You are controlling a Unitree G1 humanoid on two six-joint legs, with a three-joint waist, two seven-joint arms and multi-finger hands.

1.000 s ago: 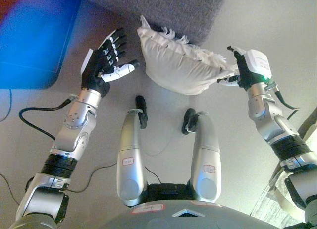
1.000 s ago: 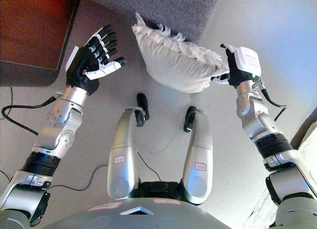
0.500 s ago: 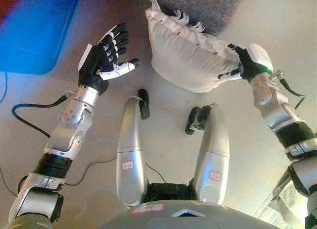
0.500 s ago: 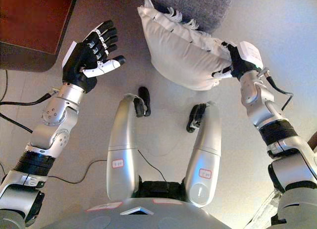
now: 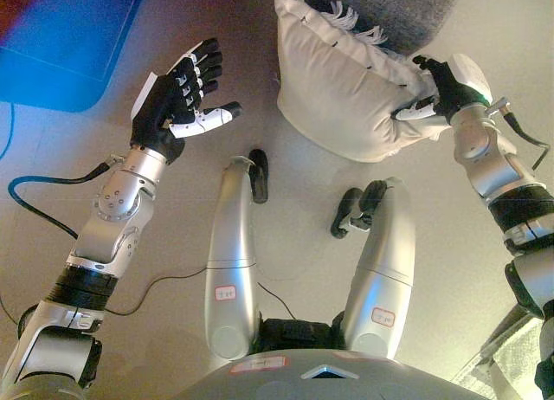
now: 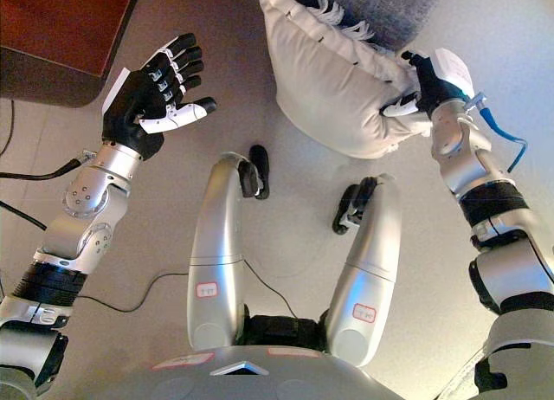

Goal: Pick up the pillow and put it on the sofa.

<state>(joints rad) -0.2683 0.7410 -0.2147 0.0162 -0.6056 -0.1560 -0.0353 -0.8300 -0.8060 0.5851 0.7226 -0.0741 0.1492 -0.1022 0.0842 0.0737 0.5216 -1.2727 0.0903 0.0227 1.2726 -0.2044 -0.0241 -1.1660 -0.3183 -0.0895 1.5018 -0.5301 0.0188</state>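
- One hand does the work so far; going left to right, the left hand comes first, well to the left of the pillow, its fingers spread wide and the palm turned toward the cushion, holding nothing. It keeps much the same raised, open pose it had a second ago.
- Left of it and further up lies a dark red-brown cabinet, which plays no part yet.
- Next comes the pillow, cream with a fringed upper edge; it now hangs clear of the pale floor, held by its right corner, whereas a second ago it hung higher.
- Directly above the pillow is the grey sofa; the pillow's fringed edge overlaps its lower border, though I cannot tell whether the two touch.
- At the pillow's right corner the right hand has its fingers curled into the cloth, pinching that corner; it has moved downward with the pillow over the last second.
- By my reading, the pick-up is done and the carry toward the sofa is under way; the one-corner grip looks loose, so the open left hand may be needed as support.
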